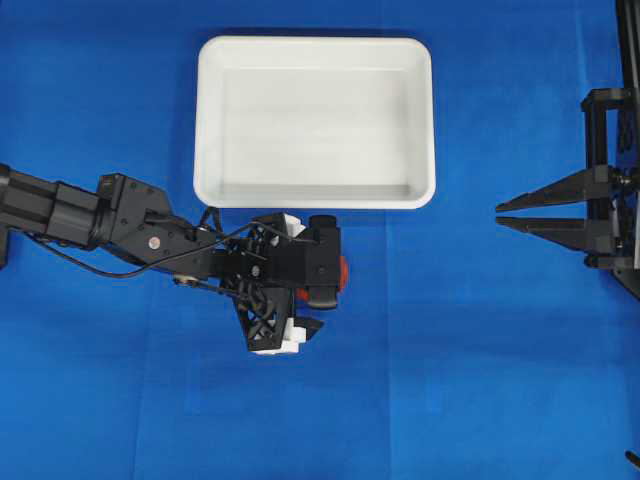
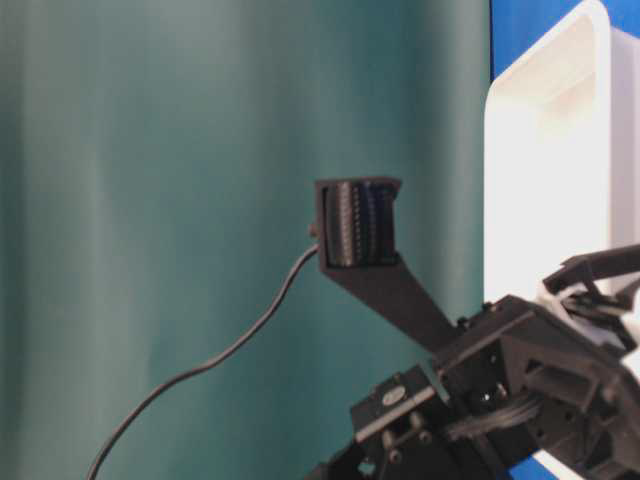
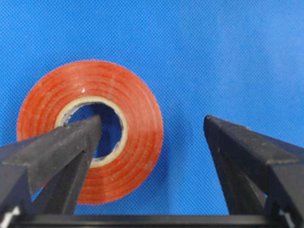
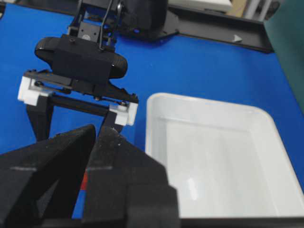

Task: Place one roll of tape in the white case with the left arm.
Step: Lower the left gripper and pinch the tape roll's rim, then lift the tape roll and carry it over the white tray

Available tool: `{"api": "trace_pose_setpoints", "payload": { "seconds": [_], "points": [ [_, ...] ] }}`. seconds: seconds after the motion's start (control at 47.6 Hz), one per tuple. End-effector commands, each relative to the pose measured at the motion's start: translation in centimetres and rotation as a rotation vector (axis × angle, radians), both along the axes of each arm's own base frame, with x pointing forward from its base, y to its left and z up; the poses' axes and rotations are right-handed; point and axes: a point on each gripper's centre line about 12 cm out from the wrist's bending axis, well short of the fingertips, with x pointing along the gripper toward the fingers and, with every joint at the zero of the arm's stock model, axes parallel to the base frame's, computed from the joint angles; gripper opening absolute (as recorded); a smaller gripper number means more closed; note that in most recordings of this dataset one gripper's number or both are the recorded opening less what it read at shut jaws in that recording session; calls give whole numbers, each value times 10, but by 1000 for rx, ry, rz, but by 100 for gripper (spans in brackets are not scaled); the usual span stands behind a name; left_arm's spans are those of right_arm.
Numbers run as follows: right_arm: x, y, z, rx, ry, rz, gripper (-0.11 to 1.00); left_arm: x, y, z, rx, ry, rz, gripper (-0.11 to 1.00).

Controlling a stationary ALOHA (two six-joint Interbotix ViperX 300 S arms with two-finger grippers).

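Tape roll [image 3: 90, 135] under spread left tool [image 3: 152, 128]

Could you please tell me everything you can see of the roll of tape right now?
The roll of tape is a small flat orange-red ring with a pale core around its hole, lying flat on the blue cloth. The left gripper is open above it: one finger points into the core hole, the other stands clear of the rim. Overhead, only a red sliver shows beneath the gripper, just outside the white case, which holds nothing.
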Motion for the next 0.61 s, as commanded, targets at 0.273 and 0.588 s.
{"api": "trace_pose_setpoints", "payload": {
  "seconds": [0.273,0.588],
  "points": [
    [3,0,3,1,-6,-2,-11,10,-4,23,43,134,-17,25],
    [3,0,3,3,-3,-2,-11,1,10,102,102,33,-58,25]
  ]
}}
